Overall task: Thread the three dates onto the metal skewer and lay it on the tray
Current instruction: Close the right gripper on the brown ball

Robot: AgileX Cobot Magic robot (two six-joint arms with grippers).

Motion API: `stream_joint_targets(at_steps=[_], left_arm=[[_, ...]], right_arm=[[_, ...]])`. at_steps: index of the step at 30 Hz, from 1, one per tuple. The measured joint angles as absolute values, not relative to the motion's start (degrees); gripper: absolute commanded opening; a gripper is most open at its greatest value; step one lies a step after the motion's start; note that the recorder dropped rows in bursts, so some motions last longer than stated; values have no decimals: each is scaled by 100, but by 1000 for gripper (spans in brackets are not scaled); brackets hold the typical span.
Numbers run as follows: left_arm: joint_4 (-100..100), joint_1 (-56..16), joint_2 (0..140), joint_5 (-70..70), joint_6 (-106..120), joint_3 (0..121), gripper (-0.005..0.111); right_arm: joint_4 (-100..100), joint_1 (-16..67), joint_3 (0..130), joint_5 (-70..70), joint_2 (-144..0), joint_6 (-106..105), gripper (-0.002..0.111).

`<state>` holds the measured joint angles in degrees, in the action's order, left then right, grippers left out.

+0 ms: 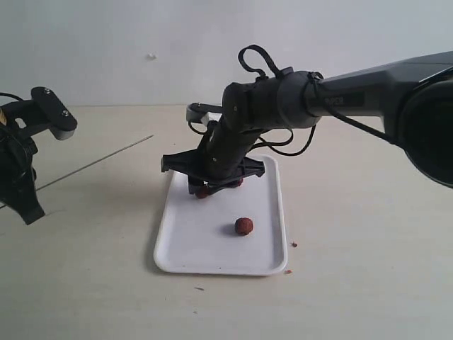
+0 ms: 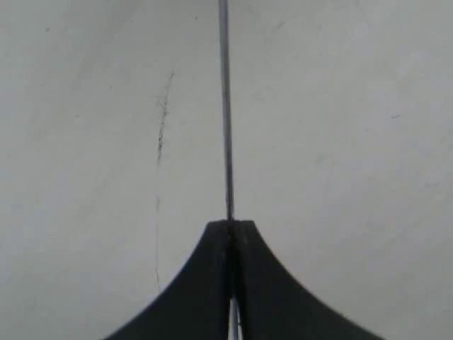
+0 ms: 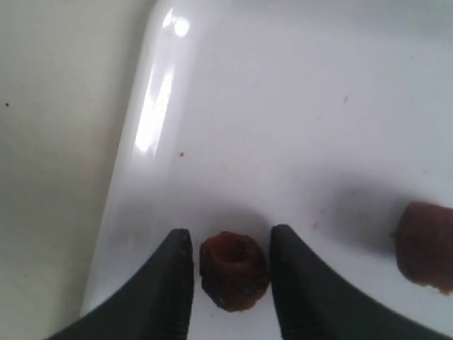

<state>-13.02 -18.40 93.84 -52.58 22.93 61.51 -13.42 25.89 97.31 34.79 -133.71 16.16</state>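
The white tray lies in the middle of the table. One date sits alone on its near half. Two more dates peek out from under my right gripper at the tray's far end. In the right wrist view the right gripper is open and straddles one date resting on the tray, with narrow gaps on both sides. Another date lies beside it. My left gripper is shut on the metal skewer, which points toward the tray. The left wrist view shows the skewer running out from the shut gripper.
Tiny brown crumbs lie on the table just off the tray's near right corner. The right arm reaches in from the right, above the table. The tabletop is pale beige.
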Motion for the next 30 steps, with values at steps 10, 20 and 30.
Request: stream_joint_targets(at_steps=[10, 20, 30], left_arm=[[-1293, -1840, 9384, -5248, 2293, 6151, 0], [-1030, -1840, 9384, -5248, 2282, 6151, 0], [-1008, -1840, 9384, -5248, 2282, 6151, 0]], right_arm=[[-1342, 2589, 9731, 3479, -13375, 1616, 28], [-1353, 2589, 9731, 3479, -13375, 1647, 27], [-1353, 2589, 9731, 3479, -13375, 1822, 23]])
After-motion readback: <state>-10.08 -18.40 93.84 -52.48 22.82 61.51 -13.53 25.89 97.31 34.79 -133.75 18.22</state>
